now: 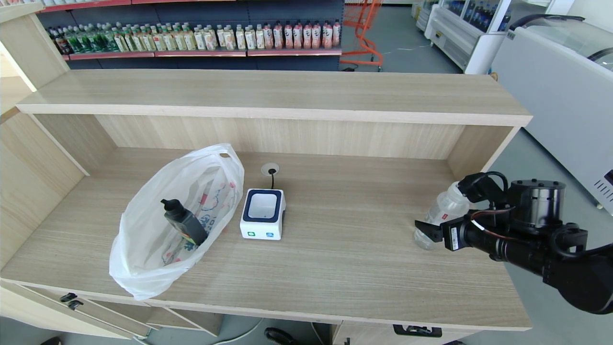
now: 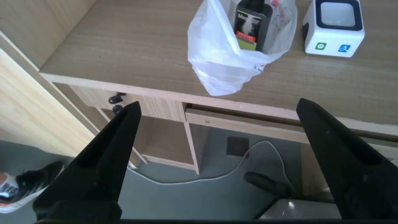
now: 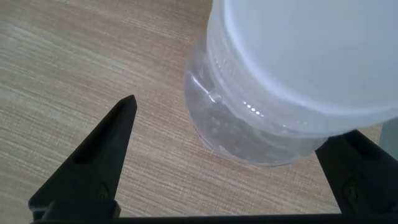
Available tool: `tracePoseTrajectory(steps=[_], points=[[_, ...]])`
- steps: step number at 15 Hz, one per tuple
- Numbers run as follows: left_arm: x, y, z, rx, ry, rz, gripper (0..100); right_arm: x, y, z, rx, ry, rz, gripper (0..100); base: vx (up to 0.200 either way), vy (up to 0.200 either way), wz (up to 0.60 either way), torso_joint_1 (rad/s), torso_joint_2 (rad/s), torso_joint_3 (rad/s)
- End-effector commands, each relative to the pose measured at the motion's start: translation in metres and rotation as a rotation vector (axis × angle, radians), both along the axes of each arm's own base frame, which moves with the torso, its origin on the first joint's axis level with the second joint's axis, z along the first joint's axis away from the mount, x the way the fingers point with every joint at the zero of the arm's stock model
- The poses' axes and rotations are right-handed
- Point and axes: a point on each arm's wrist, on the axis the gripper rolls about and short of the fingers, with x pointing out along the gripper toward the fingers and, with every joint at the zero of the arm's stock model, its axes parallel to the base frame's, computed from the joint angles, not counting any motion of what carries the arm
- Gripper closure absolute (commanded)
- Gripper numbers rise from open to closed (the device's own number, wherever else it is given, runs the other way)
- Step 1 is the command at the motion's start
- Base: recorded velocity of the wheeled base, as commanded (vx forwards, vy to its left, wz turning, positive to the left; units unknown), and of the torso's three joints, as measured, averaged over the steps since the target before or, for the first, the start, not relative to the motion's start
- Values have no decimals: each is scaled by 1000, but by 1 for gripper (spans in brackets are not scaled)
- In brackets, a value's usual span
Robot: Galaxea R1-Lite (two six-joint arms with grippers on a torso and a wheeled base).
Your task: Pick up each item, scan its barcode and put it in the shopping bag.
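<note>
Spanning the head view is a light wood-grain checkout counter [image 1: 345, 258] with a raised shelf along its back. On the robot's left side of it lies a white, thin plastic shopping bag [image 1: 143, 254], its mouth gaping open and its bottom hanging slightly over the front edge. At the counter's right end stands a clear plastic bottle with a white cap and a red label [image 1: 444, 207], upright on the wood. The right gripper [image 3: 236, 134] is level with it. Its black fingers [image 3: 93, 168] are spread wide on either side of the bottle and are not closed on it; the bottle sits nearer one finger than the other. The left gripper [image 2: 219, 109] hangs off the counter's front edge, over the floor. Its fingers are wide apart and hold nothing. Just beside the bag, towards the middle of the counter, sits a white box-shaped barcode scanner with a dark blue rim around its window [image 1: 262, 213]. Inside the bag a dark bottle with a black cap and a green and red label [image 1: 184, 223] leans tilted. Behind the scanner is a small round grey cable port [image 1: 270, 168], with a black cable running from it to the scanner.
</note>
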Motion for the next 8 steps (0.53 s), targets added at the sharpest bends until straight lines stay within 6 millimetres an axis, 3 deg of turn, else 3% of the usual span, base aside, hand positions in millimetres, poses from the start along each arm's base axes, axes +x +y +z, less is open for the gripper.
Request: tracePoseTrajectory(steps=[1,8], points=[[0,0,0,0,2,1,0,4,1,-5,0,10,1,0,0,0,0,0,0,0],[0,0,0,0,2,1,0,16,14,-12,14,-28,47,0,0,0,0,0,0,0]])
